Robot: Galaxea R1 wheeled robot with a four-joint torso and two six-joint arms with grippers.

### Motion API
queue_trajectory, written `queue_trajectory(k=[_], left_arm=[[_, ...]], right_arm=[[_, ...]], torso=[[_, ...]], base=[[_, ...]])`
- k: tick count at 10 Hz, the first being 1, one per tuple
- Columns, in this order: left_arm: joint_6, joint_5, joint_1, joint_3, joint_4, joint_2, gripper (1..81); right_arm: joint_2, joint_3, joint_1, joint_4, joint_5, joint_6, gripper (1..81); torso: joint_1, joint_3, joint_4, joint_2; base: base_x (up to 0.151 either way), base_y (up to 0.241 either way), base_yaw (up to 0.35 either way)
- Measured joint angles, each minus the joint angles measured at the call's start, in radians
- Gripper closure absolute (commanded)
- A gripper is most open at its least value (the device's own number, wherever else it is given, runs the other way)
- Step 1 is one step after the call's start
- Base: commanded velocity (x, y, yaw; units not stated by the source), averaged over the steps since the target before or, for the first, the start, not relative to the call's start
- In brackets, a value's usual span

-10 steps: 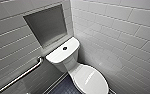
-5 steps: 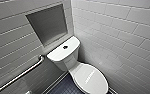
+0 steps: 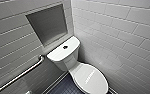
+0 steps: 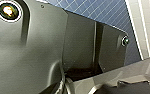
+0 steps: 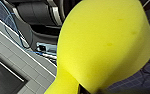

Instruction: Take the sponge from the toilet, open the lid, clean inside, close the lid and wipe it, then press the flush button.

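Moved since earlier: nothing to speak of; the head view frames the glossy white ceramic toilet [image 3: 66, 61] just as it did a second ago, so the base looks parked.
Sponge: the small bright yellow foam sponge [image 5: 103, 42] hangs close before the right wrist camera, over the dark blue tiled floor [image 5: 141, 80] and off the toilet.
Right hand: the right hand [image 5: 78, 88] appears closed on the sponge's narrow end, where the foam pinches into a waist (a dark fingertip shows at the pinch).
Left hand: I cannot tell whether it is open or closed.
Lid: the smooth white oval lid [image 3: 91, 77] lies down over the bowl, not yet opened.
Flush button: the small round dark flush button [image 3: 65, 47] sits mid-top of the boxy cistern.
Surroundings: a grey recessed wall niche [image 3: 48, 23] lies above the cistern, and a metal grab rail [image 3: 21, 75] runs along the left wall.
Handling: the sponge is probably light, soft and springy. Held by one end, its broad free face can wipe but may fold under pressure. The lid looks stiff and slippery, so its front rim seems the best hold.
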Motion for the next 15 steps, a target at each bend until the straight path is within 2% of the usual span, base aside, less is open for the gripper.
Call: queue_trajectory(k=[2, 4, 6, 8, 9, 11, 13, 14, 15], left_arm=[[0.000, 0.002, -0.026, 0.079, 0.000, -0.042, 1.0], [-0.001, 0.002, -0.047, 0.092, -0.001, -0.061, 1.0], [-0.001, 0.007, -0.069, 0.094, -0.022, -0.061, 1.0], [-0.001, 0.006, -0.090, 0.114, -0.044, -0.077, 1.0], [-0.001, 0.005, -0.090, 0.132, -0.049, -0.089, 1.0], [-0.001, 0.014, -0.090, 0.154, -0.057, -0.091, 1.0], [-0.001, 0.007, -0.101, 0.172, -0.060, -0.097, 1.0], [-0.001, 0.011, -0.100, 0.172, -0.063, -0.097, 1.0], [-0.001, 0.014, -0.108, 0.175, -0.070, -0.097, 1.0]], right_arm=[[-0.081, 0.184, -0.019, 0.000, 0.052, 0.000, 81.1], [-0.155, 0.329, -0.038, 0.000, 0.101, 0.000, 81.1], [-0.201, 0.403, -0.054, -0.001, 0.140, 0.001, 81.1], [-0.219, 0.420, -0.071, -0.004, 0.169, 0.000, 81.1], [-0.229, 0.416, -0.071, -0.005, 0.181, 0.000, 81.1], [-0.219, 0.414, -0.073, -0.005, 0.180, 0.000, 81.1], [-0.215, 0.415, -0.077, -0.007, 0.180, 0.000, 81.1], [-0.217, 0.415, -0.083, -0.007, 0.179, 0.000, 81.1], [-0.216, 0.415, -0.081, -0.007, 0.179, 0.000, 81.1]], torso=[[0.006, 0.000, 0.000, -0.010], [0.039, 0.000, 0.000, -0.064], [0.086, 0.000, 0.000, -0.141], [0.128, 0.000, -0.004, -0.209], [0.145, 0.000, -0.020, -0.236], [0.181, 0.000, -0.079, -0.297], [0.188, 0.001, -0.127, -0.314], [0.192, 0.001, -0.141, -0.319], [0.193, 0.001, -0.143, -0.321]], base=[[0.000, 0.000, 0.000], [0.000, 0.000, 0.000], [0.000, 0.000, 0.000], [0.000, 0.000, 0.000], [0.000, 0.000, 0.000], [0.000, 0.000, 0.000], [0.000, 0.000, 0.000], [0.000, 0.000, 0.000], [0.000, 0.000, 0.000]])
